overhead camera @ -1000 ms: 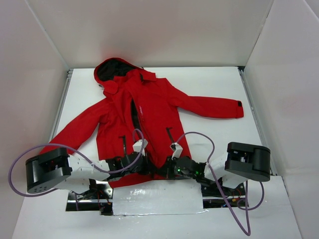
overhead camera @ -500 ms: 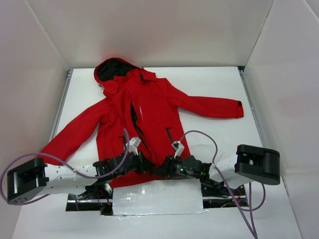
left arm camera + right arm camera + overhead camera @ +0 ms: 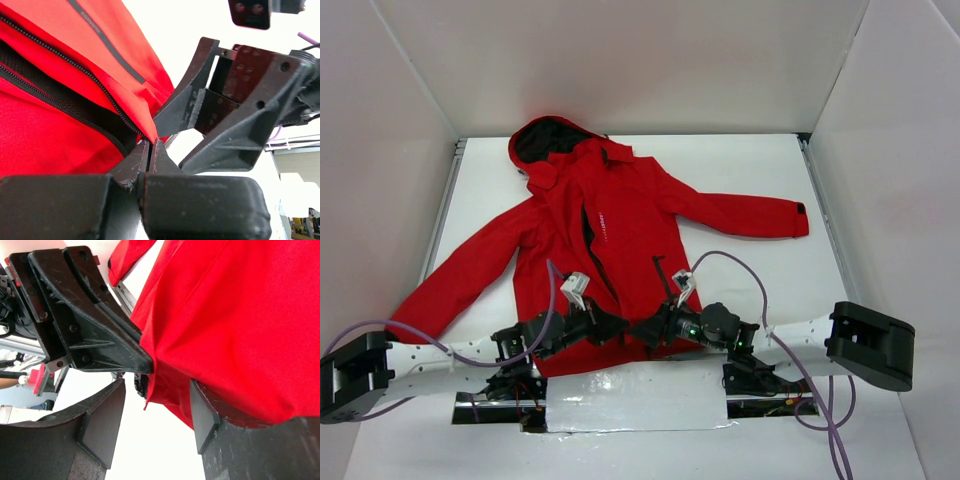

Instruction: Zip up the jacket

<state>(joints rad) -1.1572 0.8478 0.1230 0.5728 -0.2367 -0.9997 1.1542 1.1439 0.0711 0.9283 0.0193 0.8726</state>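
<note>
The red jacket (image 3: 620,230) lies flat and face up on the white table (image 3: 760,170), its hood (image 3: 545,140) toward the far wall and its hem (image 3: 620,350) at the near edge, just above a silver sheet (image 3: 635,395) that lies between the arm bases. One sleeve (image 3: 460,275) slants down toward the left arm's side and the other sleeve (image 3: 740,215) reaches out toward the right arm's side. The front zipper (image 3: 592,245) is open along most of the front, with dark lining showing in the gap between its two rows of teeth. Both arms lie low over the table and meet at the bottom of that opening. The left gripper (image 3: 612,325) has its fingers (image 3: 160,155) pressed together, and in its wrist view a corner of the red fabric at the foot of the zipper runs into the seam between them, so it is pinching the jacket there. The right gripper (image 3: 642,333) sits just beside it, tip almost to tip, with its jaws well apart. In the right wrist view a fold of the hem hangs between its two pads (image 3: 102,427), resting against the one on the jacket's side and clear of the other, so nothing is clamped. Purple cables (image 3: 740,275) loop from both wrists above the lower part of the jacket.
</note>
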